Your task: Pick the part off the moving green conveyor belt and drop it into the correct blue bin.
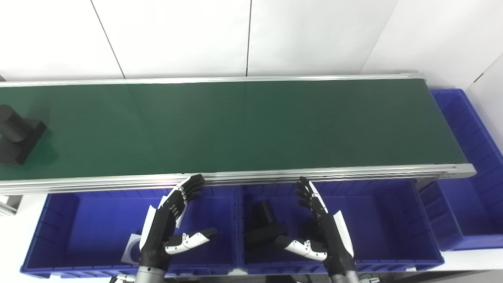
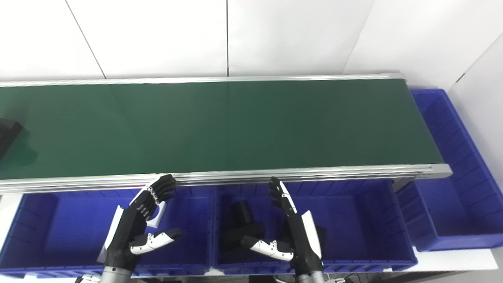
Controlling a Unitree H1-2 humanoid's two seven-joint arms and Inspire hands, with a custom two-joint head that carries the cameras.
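Step in hand: waiting. Nothing is held; the pick has not begun.

Part point(image 1: 17, 135): black, matte, a squat cylinder standing on a blocky square base. It sits on the belt point(image 1: 235, 125) at the far left edge of the frame, partly cut off in the left eye view and almost out of the right eye view. Well apart from both hands.

Belt: dark green, flat, running left to right across the middle of the frame between silver rails. Otherwise bare.

Left hand point(image 1: 173, 220): lower left of centre, hovering over the left bin point(image 1: 59, 220), fingers spread and thumb out, gripping nothing. Fingertips reach up near the belt's near rail.

Right hand point(image 1: 320, 226): lower right of centre, over the middle bin point(image 1: 393, 220), likewise spread and empty, palm turned toward the left hand.

Left bin: blue; a small white piece point(image 1: 131, 249) with a round hole lies in it, partly behind the left hand.

Middle bin: blue; already holds a black piece point(image 1: 263, 228) of much the same shape as the part, which suggests this is the correct bin.

Third bin point(image 1: 467, 157): blue, at the belt's right end, nothing seen inside.

Next move, as I judge it: let the belt carry the part nearer, then reach over the near rail and close around the cylinder. Timing against the belt's travel is the main demand; the base looks stable enough not to tip.
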